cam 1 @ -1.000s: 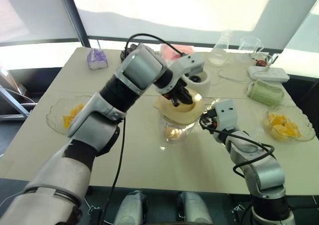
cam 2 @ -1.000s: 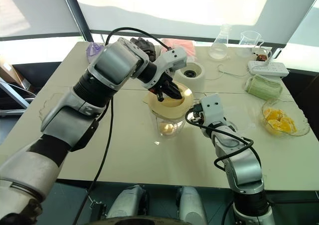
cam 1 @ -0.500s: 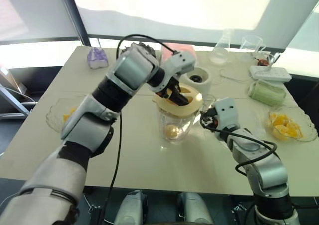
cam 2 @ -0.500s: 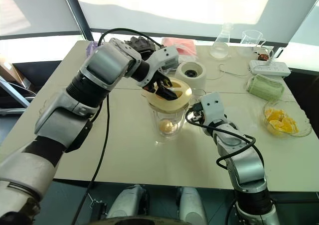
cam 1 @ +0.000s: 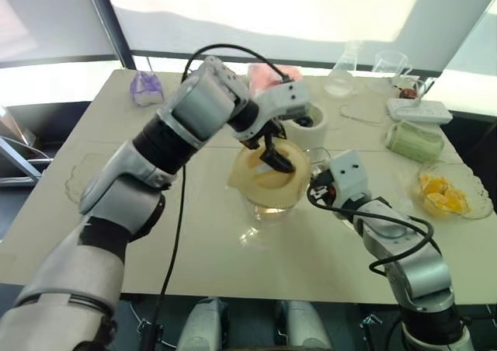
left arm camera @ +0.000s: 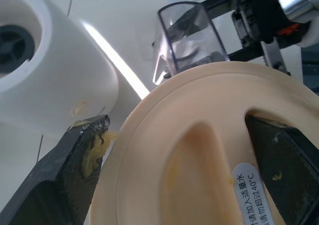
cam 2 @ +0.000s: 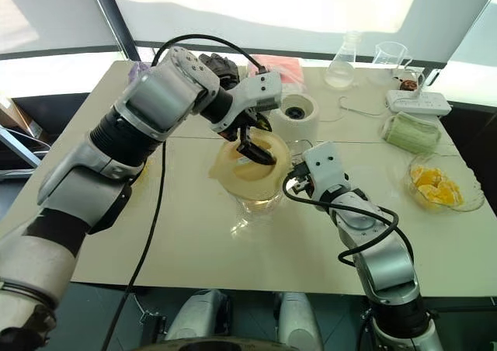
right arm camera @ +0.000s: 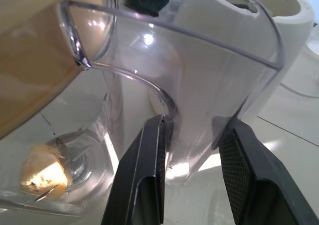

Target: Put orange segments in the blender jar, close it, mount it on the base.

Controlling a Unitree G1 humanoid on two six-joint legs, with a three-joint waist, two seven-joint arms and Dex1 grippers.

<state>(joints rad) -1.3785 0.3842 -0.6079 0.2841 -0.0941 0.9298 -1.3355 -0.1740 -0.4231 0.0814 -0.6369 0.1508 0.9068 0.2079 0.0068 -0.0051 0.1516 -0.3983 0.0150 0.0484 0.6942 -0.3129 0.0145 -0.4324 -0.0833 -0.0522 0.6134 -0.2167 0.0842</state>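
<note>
Over cream lid (cam 1: 268,172), left claw (cam 1: 277,153) spread wide, released; right claw (right arm camera: 194,170) clamps blender jar (right arm camera: 149,85) handle.

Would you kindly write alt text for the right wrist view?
The right gripper clamps the clear handle of the blender jar. One orange segment lies at the jar's bottom, the cream base stands behind.

Both eye views sit up high, looking forward and down at the table (cam 1: 70,234), with the blender jar (cam 1: 273,205) mid-frame in each. The left wrist cam is jammed right up against the cream lid (left arm camera: 199,150); the right wrist cam is super close to the jar's handle (right arm camera: 194,100).
</note>
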